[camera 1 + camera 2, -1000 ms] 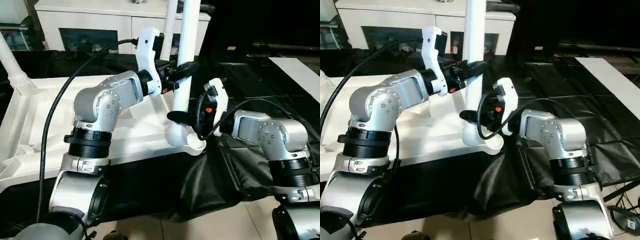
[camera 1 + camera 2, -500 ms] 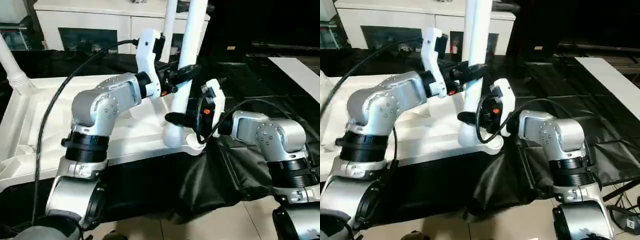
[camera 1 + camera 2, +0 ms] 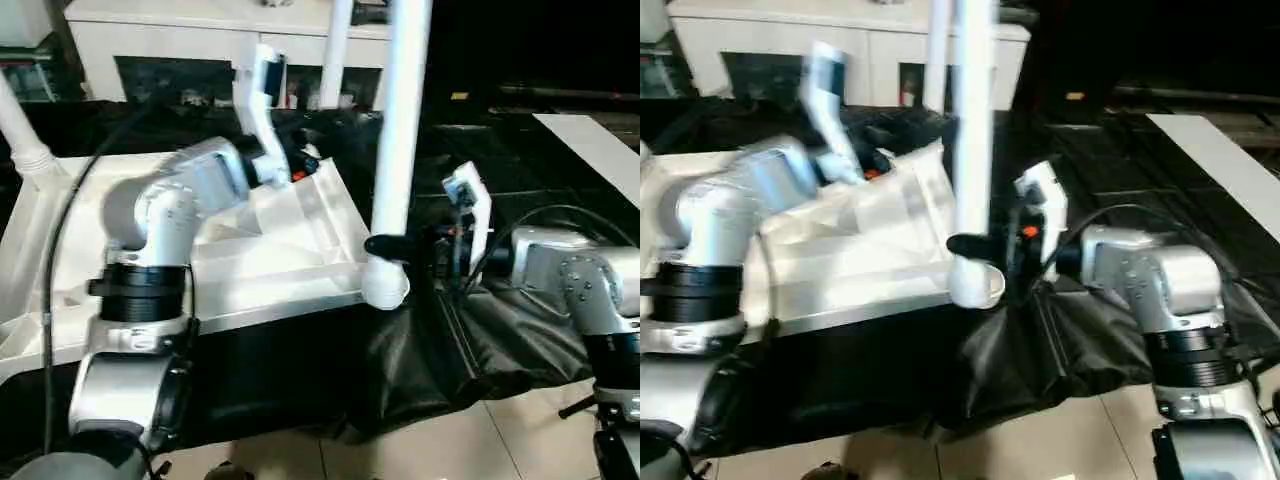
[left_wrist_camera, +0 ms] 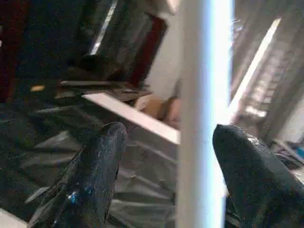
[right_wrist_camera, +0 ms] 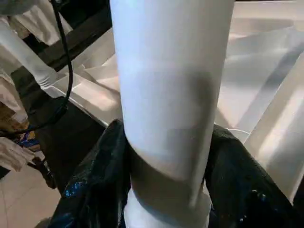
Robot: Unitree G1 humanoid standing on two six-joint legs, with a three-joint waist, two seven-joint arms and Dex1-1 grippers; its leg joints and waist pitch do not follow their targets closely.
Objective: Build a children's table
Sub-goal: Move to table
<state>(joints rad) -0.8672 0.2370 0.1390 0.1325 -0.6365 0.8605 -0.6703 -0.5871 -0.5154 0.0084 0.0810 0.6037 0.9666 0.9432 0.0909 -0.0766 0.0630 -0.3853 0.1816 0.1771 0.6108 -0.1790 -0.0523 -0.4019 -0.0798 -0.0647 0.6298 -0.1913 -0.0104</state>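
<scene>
Tabletop [image 3: 280, 250] lies underside up, one leg [image 3: 20, 130] socketed far left. Right wrist view: right gripper [image 5: 164, 156] clamps another leg [image 5: 171, 95] at the near-right corner, unseated. Left wrist view: left gripper [image 4: 166, 156] stands open, backed off from it. Remaining legs pending.

An upright white leg [image 3: 400, 130] stands at the tabletop's [image 3: 250, 250] near right corner, blocking passage there. The right gripper [image 5: 164, 156] closes around its base from the right. Left of the leg the tabletop's ribbed underside lies bare. Another leg [image 3: 22, 130] rises at the far left corner.
</scene>
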